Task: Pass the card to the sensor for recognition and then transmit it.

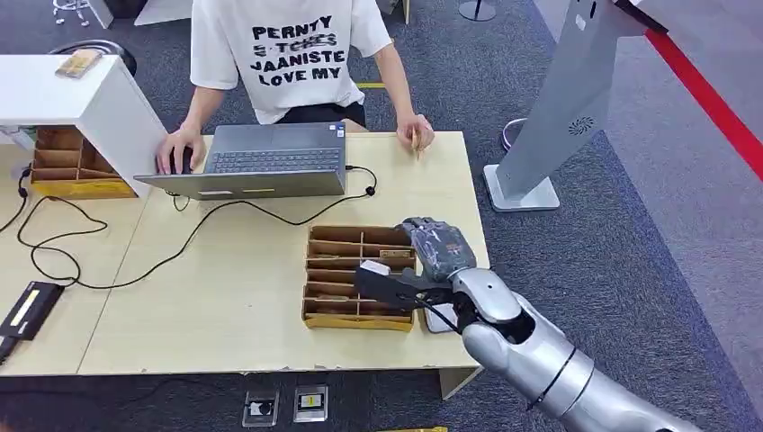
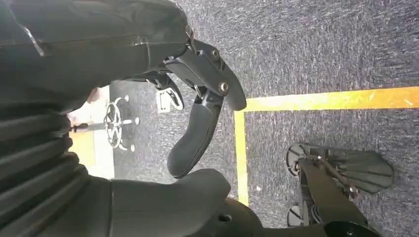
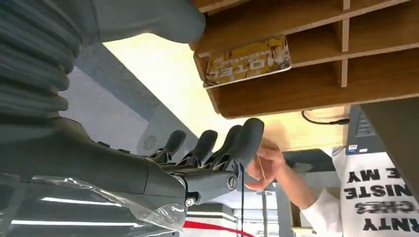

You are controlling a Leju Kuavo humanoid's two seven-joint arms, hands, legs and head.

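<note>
Right hand (image 1: 432, 256), fingers spread and holding nothing, hovers over the wooden divider tray (image 1: 335, 310). The card (image 3: 247, 61), yellow-gold with small white labels, lies in one tray compartment. Left hand (image 2: 197, 98) hangs loosely open.

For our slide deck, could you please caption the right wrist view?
The right hand hovers open beside the wooden tray, where a yellow card lies in one compartment.

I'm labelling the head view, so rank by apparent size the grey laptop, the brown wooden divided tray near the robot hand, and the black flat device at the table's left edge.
1. Grey laptop, largest.
2. Brown wooden divided tray.
3. Black flat device, smallest.
</note>
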